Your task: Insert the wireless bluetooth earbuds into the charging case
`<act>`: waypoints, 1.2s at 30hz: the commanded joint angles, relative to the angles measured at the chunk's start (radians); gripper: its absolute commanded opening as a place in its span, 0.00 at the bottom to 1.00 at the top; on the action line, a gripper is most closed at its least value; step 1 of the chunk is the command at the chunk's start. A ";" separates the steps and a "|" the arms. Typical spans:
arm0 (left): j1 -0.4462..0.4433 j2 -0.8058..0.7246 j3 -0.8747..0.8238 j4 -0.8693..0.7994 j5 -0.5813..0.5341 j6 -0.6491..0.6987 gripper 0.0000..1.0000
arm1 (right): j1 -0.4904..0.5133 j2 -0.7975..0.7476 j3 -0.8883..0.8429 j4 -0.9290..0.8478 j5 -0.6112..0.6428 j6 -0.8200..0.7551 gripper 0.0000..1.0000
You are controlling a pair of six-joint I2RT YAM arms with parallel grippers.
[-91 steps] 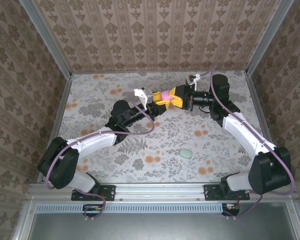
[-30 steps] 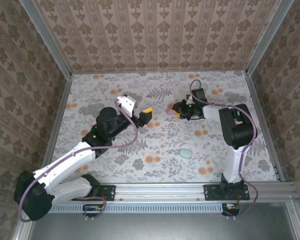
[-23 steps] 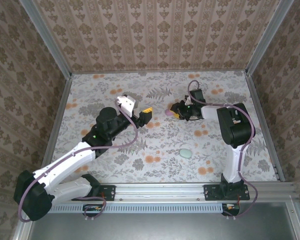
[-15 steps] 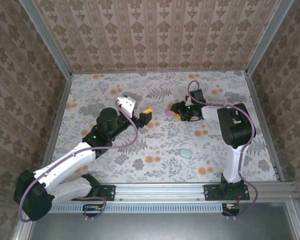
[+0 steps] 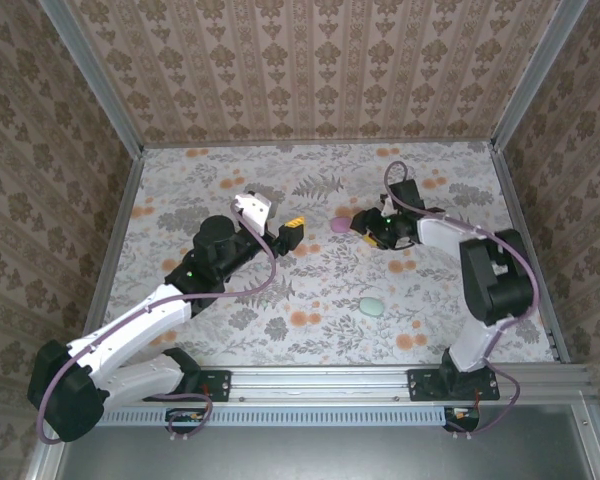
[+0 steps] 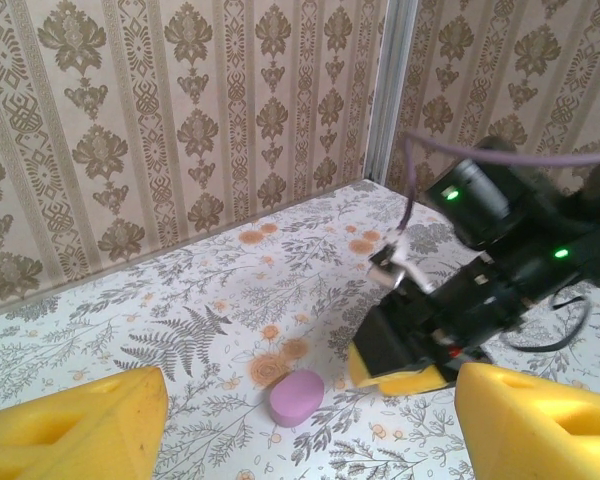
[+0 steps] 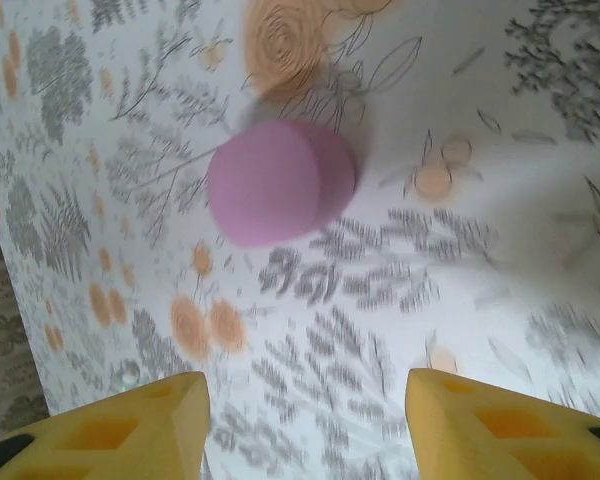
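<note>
Facing off across pink case (image 5: 340, 225) on desk (image 5: 180, 190).
Right gripper (image 7: 302, 425) apart, empty, just beside it (left gripper (image 6: 310, 425) likewise apart, farther off).

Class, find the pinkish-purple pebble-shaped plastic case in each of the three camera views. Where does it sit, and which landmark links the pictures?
Top external: the pinkish-purple pebble-shaped plastic case lies just above centre, immediately left of the right gripper.
Left wrist: the case sits low centre, left of that gripper.
Right wrist: the case sits upper centre, ahead of the open yellow fingers.
Shared landmark: the right gripper's yellow fingers.
</note>
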 commanded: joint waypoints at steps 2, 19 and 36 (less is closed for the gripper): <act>-0.001 0.005 -0.011 0.016 -0.002 -0.022 0.76 | 0.003 -0.164 -0.106 -0.202 0.013 -0.119 0.58; 0.012 0.125 0.073 -0.022 0.044 -0.085 0.91 | 0.108 -0.318 -0.310 -0.359 -0.041 -0.242 0.71; 0.036 0.183 0.091 0.041 0.027 -0.113 0.92 | 0.326 -0.429 -0.327 -0.459 0.315 -0.323 0.71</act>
